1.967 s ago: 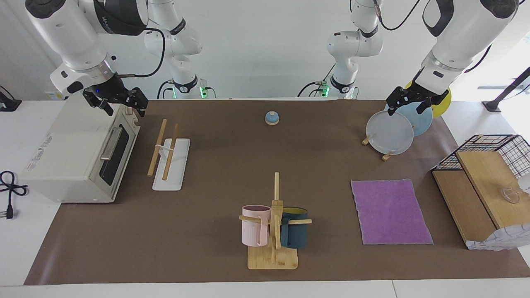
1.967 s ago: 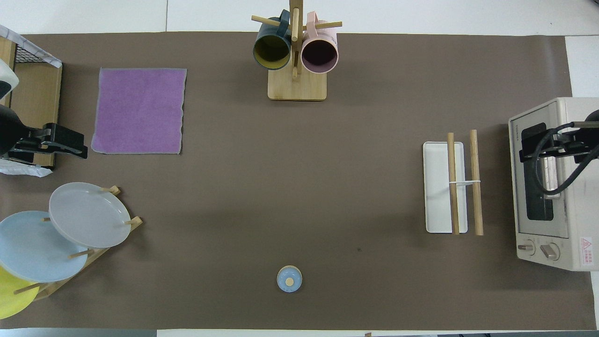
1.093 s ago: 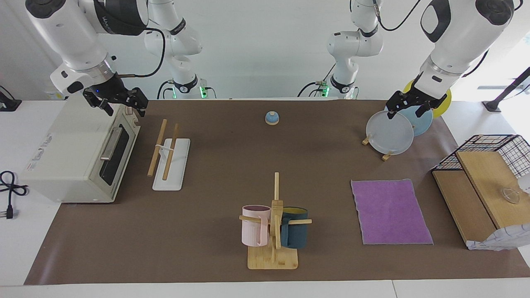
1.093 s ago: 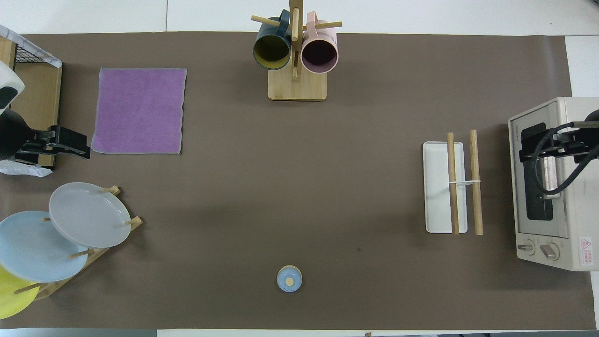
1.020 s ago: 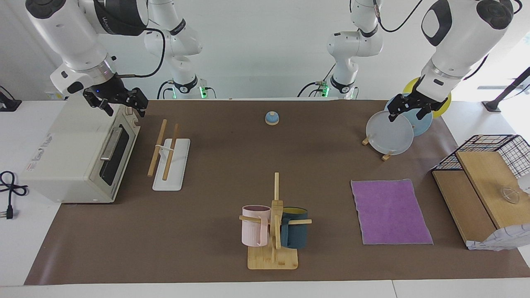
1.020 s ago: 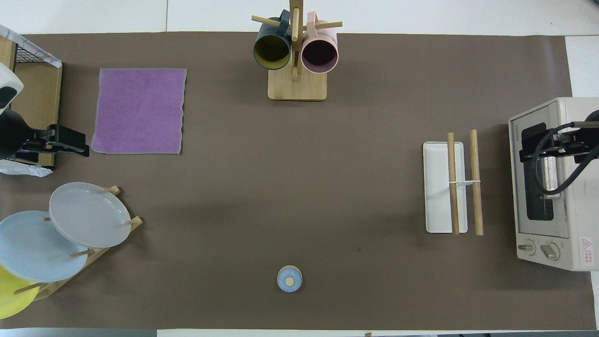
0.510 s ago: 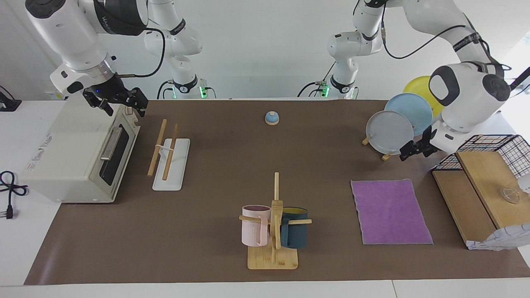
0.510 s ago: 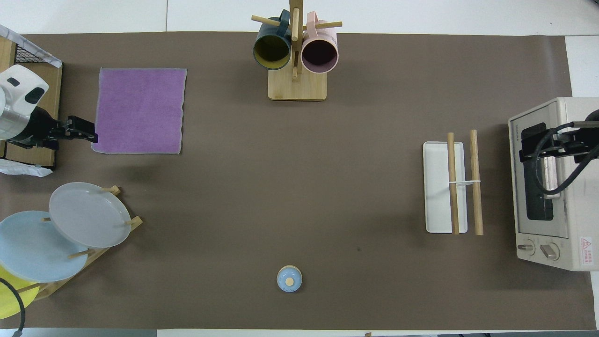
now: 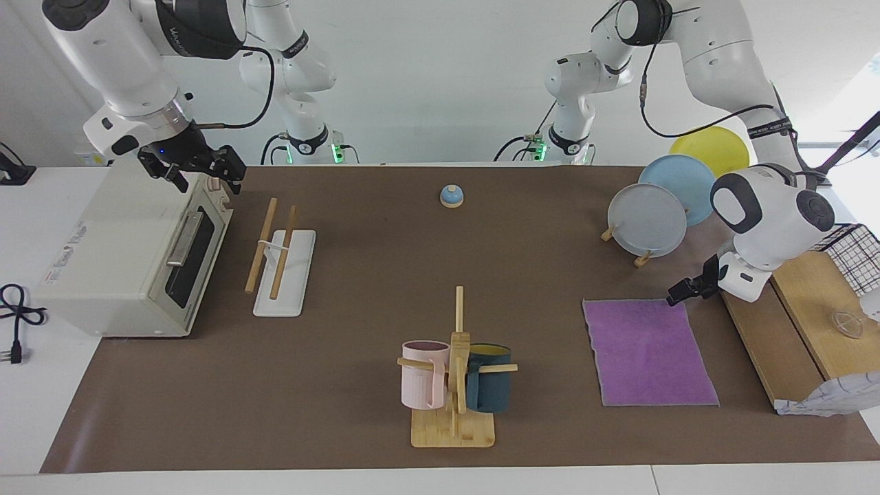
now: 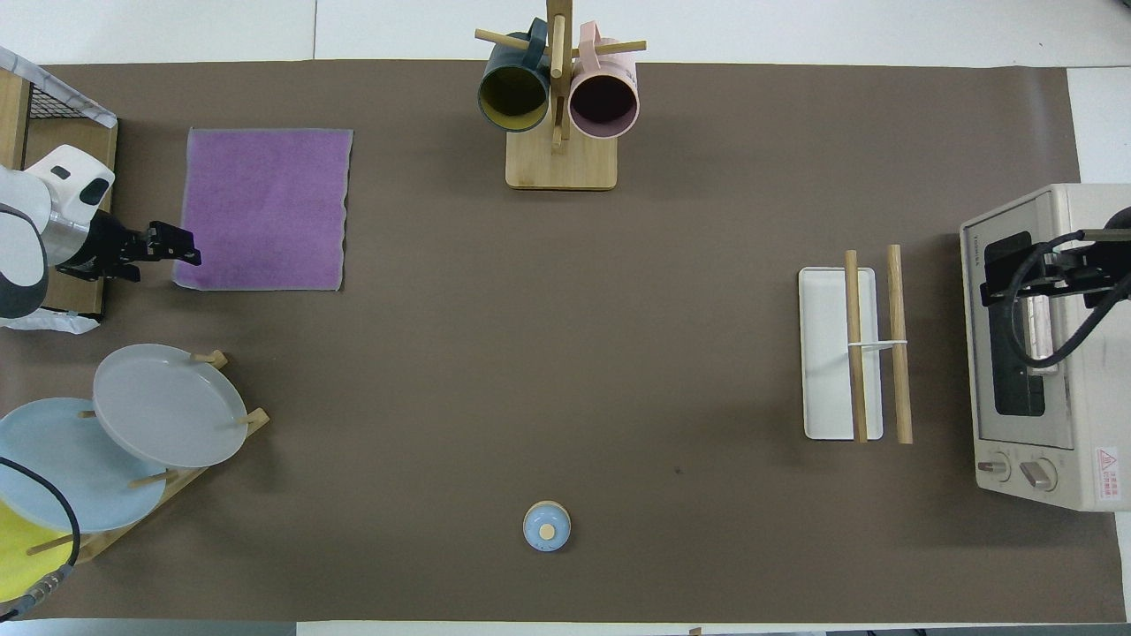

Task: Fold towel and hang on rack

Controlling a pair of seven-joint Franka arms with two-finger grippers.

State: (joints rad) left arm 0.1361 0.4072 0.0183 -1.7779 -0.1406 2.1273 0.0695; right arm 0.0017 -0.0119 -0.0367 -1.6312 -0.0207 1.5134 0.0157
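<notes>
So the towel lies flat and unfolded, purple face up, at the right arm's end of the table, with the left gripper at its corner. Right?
Not quite. The towel does lie flat, unfolded, purple face up, but at the left arm's end of the table; the rack is at the right arm's end. The left gripper is at its corner nearer the robots, as the facing view shows.

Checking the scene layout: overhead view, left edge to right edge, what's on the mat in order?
towel → mug tree → rack → toaster oven
</notes>
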